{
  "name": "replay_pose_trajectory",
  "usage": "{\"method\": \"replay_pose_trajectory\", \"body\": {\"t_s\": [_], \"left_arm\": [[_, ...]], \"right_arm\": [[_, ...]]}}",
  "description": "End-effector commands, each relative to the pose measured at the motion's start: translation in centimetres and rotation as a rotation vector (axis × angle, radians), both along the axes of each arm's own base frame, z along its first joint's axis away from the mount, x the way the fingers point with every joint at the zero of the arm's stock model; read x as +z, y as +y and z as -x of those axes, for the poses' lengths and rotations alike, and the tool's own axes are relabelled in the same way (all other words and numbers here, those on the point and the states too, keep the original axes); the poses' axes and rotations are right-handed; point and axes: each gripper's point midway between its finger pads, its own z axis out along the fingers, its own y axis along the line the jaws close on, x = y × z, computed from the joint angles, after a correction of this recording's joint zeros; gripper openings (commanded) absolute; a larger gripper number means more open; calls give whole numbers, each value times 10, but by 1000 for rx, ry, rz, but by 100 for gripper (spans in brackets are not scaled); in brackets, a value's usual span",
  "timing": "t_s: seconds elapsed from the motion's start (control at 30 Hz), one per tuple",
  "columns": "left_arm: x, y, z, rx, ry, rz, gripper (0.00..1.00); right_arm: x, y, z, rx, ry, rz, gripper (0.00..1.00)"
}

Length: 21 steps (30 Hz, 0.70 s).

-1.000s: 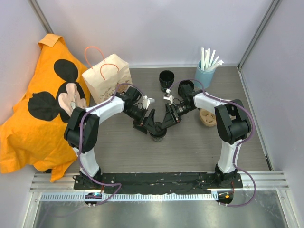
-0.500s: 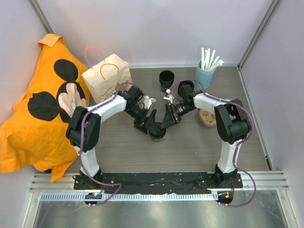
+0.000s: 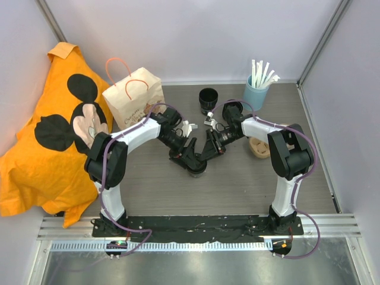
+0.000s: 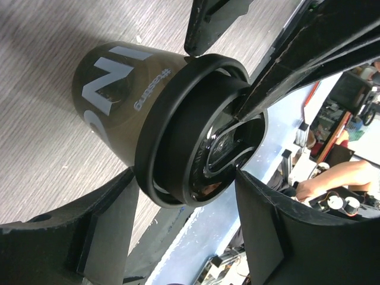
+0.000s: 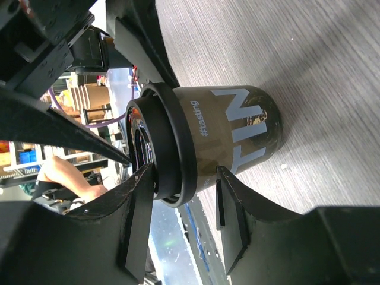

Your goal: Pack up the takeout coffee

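A black takeout cup with a black lid stands mid-table, with white lettering on its wall in the left wrist view and the right wrist view. My left gripper reaches it from the left and my right gripper from the right. Both are partly open. In each wrist view, the left gripper and the right gripper straddle the lid rim, with one finger by the lid top and the other beside the wall. I cannot tell whether they touch it. A second black cup stands at the back.
A tan paper bag with red handles stands at the back left, beside an orange printed cloth. A light blue cup of white straws is at the back right. A tan pulp tray lies by the right arm.
The left arm has edged slightly to the right, toward the cup. The cup and the right arm have not visibly moved.
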Motion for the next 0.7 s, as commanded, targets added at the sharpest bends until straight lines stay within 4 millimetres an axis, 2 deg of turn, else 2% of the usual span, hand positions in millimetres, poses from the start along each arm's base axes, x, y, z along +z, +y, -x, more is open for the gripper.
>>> {"method": "replay_pose_trajectory", "body": {"t_s": [0.0, 0.5, 0.67], "left_arm": [[-60, 35, -17, -42, -156, -301, 67], [-77, 46, -18, -61, -152, -399, 68], [-82, 49, -19, -62, -140, -419, 68]], "right_arm": [[-42, -11, -13, -40, -111, 200, 48], [-52, -15, -23, -61, -132, 258, 48], [-59, -19, -20, -74, -109, 294, 48]]}}
